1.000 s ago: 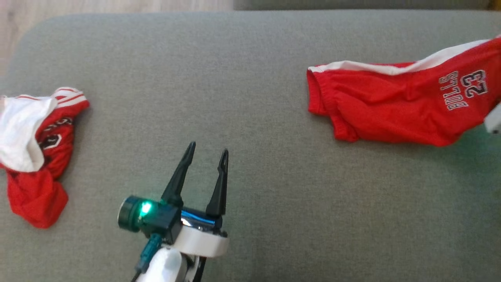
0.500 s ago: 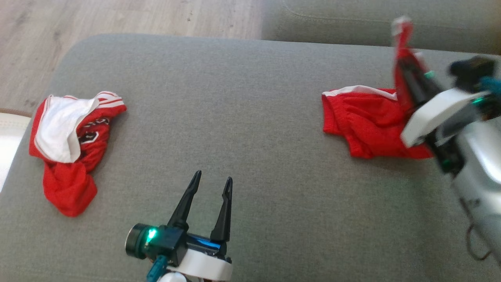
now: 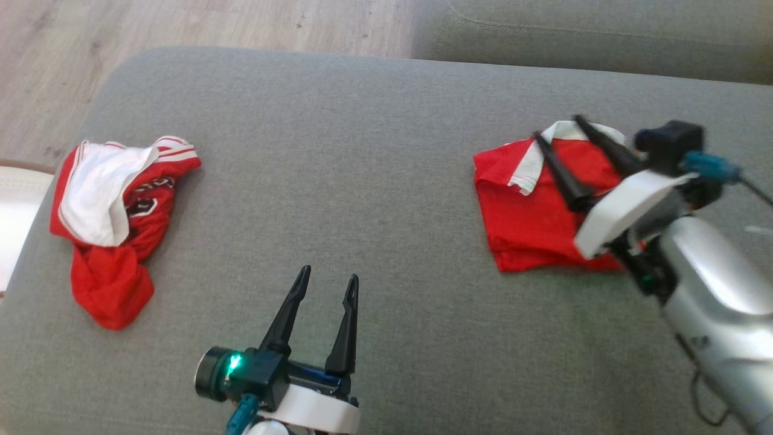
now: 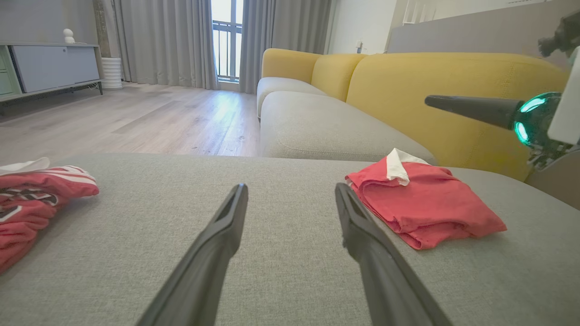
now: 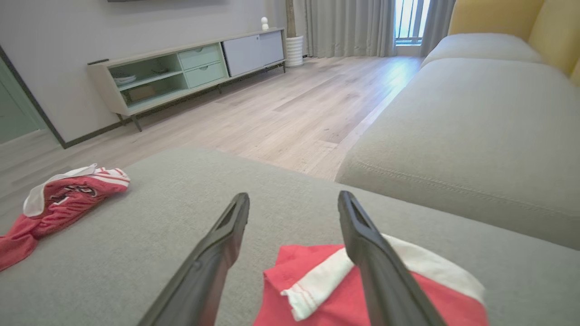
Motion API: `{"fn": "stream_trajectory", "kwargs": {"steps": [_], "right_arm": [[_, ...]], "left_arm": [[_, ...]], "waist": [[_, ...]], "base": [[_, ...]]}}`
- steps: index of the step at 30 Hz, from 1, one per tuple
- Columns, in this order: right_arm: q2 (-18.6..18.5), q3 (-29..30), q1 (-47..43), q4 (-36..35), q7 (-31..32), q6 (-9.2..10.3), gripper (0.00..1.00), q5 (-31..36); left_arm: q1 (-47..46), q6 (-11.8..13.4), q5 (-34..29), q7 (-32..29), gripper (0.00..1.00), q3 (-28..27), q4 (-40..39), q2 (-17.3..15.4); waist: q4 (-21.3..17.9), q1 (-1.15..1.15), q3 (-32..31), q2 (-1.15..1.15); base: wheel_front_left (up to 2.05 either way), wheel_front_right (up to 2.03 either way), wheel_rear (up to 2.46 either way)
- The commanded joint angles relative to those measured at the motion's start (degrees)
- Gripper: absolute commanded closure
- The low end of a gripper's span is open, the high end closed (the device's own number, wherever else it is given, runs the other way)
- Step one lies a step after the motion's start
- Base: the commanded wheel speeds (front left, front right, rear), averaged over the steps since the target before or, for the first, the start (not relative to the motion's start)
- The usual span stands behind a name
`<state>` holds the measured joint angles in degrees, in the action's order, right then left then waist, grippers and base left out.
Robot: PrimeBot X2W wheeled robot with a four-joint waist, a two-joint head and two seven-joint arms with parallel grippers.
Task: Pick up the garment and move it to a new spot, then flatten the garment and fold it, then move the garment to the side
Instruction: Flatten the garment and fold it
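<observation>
Red cloth that lay spread out wide a second ago, lettering up, is now doubled over on itself. The garment (image 3: pixel 531 211) sits as a compact, roughly square bundle on the right side of the grey sofa cushion (image 3: pixel 362 151). One strip of white trim (image 3: pixel 526 169) is flipped back across its far left corner.

Half a second ago the right gripper (image 3: pixel 557 127) had a pinched edge of the cloth lifted high over the far side. Now its jaws stand wide apart with nothing between them. In the head view they straddle the trim. The left wrist view shows one of its fingers hanging well clear above the bundle, so the cloth has been let go and is lying under its own weight.

The left gripper (image 3: pixel 330 273) is where it was, near the middle of the cushion's near edge. Its jaws are fully spread and empty, pointing away over bare fabric.

The second red-and-white garment (image 3: pixel 115 205) lies crumpled at the far left, well apart from all this. It looks untouched; its apparent shift comes from the camera tilting.

I judge that one fold has just been laid and released. The result is untidy: the near edges show loose layers in the left wrist view, and the turned-back trim breaks the outline. The bundle may need another fold or a press flat. After that, what remains is carrying it off to the side, which calls for a fresh grip that catches all the layers so the fold does not fall open.
</observation>
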<state>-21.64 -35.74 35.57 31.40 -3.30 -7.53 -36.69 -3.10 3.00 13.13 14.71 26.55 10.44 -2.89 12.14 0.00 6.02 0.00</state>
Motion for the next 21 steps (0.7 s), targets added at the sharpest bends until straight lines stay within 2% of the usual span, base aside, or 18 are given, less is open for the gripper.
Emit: {"fn": "stream_trajectory", "kwargs": {"steps": [1, 2, 3, 5, 11, 21], "right_arm": [[-2.3, 1.3, -0.9, -1.9, -0.6, 0.04, 0.00, 0.4], [-3.1, 1.6, -1.4, -1.9, -0.3, 0.04, 0.00, 0.4], [-3.9, 1.8, -1.9, -2.0, 0.0, 0.04, 0.07, 0.5], [-5.4, 2.1, -2.8, -2.2, 0.8, 0.04, 1.00, 0.2], [-7.8, 1.0, -4.1, -1.7, 3.6, 0.04, 1.00, -0.4], [-8.6, -3.8, -2.1, 2.2, 10.0, 0.04, 1.00, -3.9]], "left_arm": [[-1.5, 0.2, 0.3, 0.3, 0.00, -1.4, -1.7, 0.0], [-1.6, 0.2, 0.3, 0.3, 0.00, -1.5, -1.8, 0.0], [-1.6, 0.2, 0.3, 0.3, 0.00, -1.5, -1.9, 0.0], [-1.8, 0.1, 0.2, 0.3, 0.00, -1.5, -2.1, 0.0], [-2.9, 0.1, 0.5, 0.3, 0.00, -0.8, -2.3, 0.0], [-4.8, 0.1, 2.5, 0.3, 0.00, 0.3, -2.1, 0.0]], "waist": [[-0.4, 0.00, 0.1, 0.00], [-0.5, 0.00, 0.2, 0.00], [-0.6, 0.00, 0.3, 0.00], [-0.6, 0.00, 0.8, 0.00], [0.9, 0.00, 2.7, 0.00], [6.5, 0.00, 5.9, 0.00]], "base": [[0.00, 0.00, 0.00], [0.00, 0.00, 0.00], [0.00, 0.00, 0.00], [0.00, 0.00, 0.00], [0.00, 0.00, 0.00], [0.00, 0.00, 0.00]]}}
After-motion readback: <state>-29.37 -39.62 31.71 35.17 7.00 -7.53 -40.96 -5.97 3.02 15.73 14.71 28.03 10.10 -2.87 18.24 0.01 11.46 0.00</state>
